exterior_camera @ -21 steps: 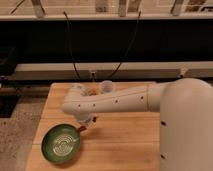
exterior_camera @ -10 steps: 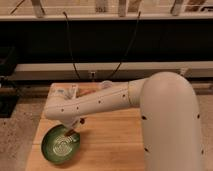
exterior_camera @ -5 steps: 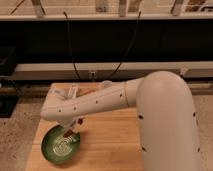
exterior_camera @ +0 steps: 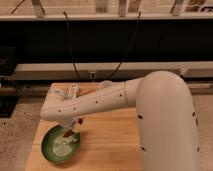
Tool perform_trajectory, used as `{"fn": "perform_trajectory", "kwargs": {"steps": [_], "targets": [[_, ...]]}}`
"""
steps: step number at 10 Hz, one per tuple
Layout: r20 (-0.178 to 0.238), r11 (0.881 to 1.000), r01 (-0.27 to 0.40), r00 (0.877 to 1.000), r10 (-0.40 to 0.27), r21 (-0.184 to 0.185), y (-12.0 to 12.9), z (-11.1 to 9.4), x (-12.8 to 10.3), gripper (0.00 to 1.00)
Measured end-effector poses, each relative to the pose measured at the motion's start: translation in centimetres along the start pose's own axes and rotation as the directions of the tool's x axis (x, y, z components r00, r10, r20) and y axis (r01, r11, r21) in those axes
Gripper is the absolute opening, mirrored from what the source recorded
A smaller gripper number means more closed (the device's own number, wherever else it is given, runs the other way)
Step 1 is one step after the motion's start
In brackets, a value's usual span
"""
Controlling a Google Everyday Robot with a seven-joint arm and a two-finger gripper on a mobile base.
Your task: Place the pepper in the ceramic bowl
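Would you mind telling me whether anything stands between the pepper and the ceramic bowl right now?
Nothing visible does. The gripper hangs directly over the ceramic bowl near its upper right rim, with the reddish pepper at its tip, and only open air shows between pepper and bowl.

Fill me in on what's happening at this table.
A white robot arm is reaching down over the wooden table, with its tool lowered over the right inner part of the green ceramic bowl at the table's front left. A small reddish piece, likely the pepper, shows at the tool just above the bowl's inside. It looks like the drop-off stage, with the pepper not clearly lying in the bowl yet.
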Motion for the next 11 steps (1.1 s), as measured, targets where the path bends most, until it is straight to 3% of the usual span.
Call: {"fn": "perform_trajectory", "kwargs": {"steps": [2, 6, 9, 11], "targets": [[-0.002, 1.000, 0.007, 1.000, -0.007, -0.001, 0.00, 0.02, -0.03, 0.23], [-0.004, 1.000, 0.021, 1.000, -0.021, -0.004, -0.02, 0.12, -0.18, 0.26], [-0.006, 1.000, 0.029, 1.000, -0.029, -0.007, -0.01, 0.21, -0.26, 0.41], [-0.008, 0.999, 0.034, 0.999, -0.034, -0.009, 0.00, 0.24, -0.31, 0.41]]}}
